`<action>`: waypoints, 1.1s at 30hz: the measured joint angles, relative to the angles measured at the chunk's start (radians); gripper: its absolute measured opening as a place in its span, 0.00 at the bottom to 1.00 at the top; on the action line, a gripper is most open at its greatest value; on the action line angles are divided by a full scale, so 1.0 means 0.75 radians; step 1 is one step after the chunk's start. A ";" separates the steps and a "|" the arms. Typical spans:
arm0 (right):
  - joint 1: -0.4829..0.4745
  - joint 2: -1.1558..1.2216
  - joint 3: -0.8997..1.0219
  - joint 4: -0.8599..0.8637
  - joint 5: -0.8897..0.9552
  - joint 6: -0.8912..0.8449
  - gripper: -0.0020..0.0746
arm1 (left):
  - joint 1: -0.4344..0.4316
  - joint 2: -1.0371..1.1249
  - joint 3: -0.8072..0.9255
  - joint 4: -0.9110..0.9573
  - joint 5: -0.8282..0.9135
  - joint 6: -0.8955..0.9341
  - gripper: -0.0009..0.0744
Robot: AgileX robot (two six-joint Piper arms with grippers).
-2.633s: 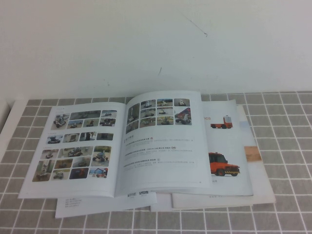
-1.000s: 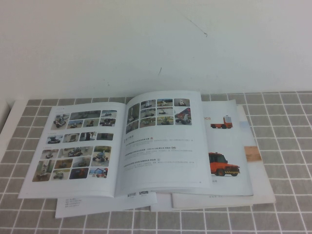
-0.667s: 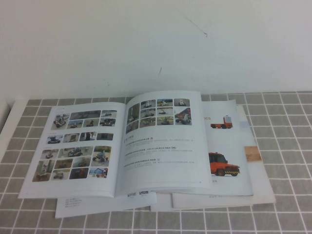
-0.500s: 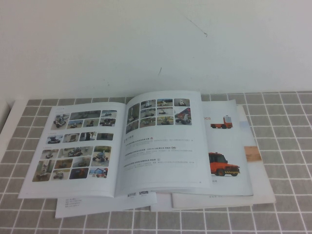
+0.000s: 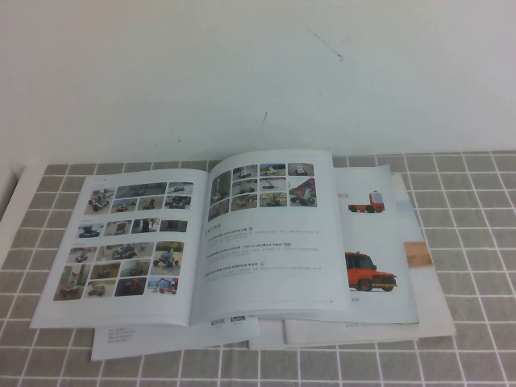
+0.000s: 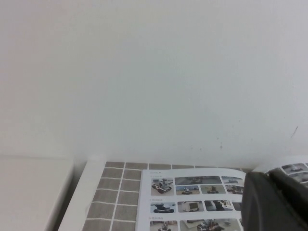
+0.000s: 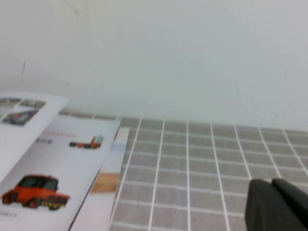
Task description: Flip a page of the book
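Nothing has moved since the earlier frames: your large glossy white book [image 5: 193,242] lies open on the grey tiled mat [image 5: 476,242], its text page [image 5: 266,242] flat, while left gripper [image 6: 276,202] and right gripper [image 7: 279,204] hang back, both shut and empty, so nothing's begun.

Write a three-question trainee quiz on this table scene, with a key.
1. True or false: the book lies open.
2. What lies under the page's right edge? A) the brochure with orange-red trucks B) a pen
3. Is either gripper over the book in the high view?

Key: 1 true. 2 A. 3 No; the left gripper and right gripper show only in their wrist views, as dark shapes at a corner.
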 joint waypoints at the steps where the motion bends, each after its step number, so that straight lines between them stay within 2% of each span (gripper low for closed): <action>1: 0.000 0.000 0.000 0.000 -0.037 0.000 0.02 | 0.000 0.000 0.000 0.000 -0.006 0.000 0.01; 23: 0.000 0.000 0.000 0.000 -0.098 -0.044 0.02 | 0.000 0.000 0.000 0.031 -0.054 0.021 0.01; 27: 0.000 0.000 0.003 0.005 -0.240 -0.023 0.02 | 0.000 0.000 0.000 -0.005 -0.300 -0.133 0.01; 33: 0.000 0.000 -0.003 -0.019 -0.791 0.239 0.02 | 0.000 -0.003 0.000 0.078 -0.826 -0.335 0.01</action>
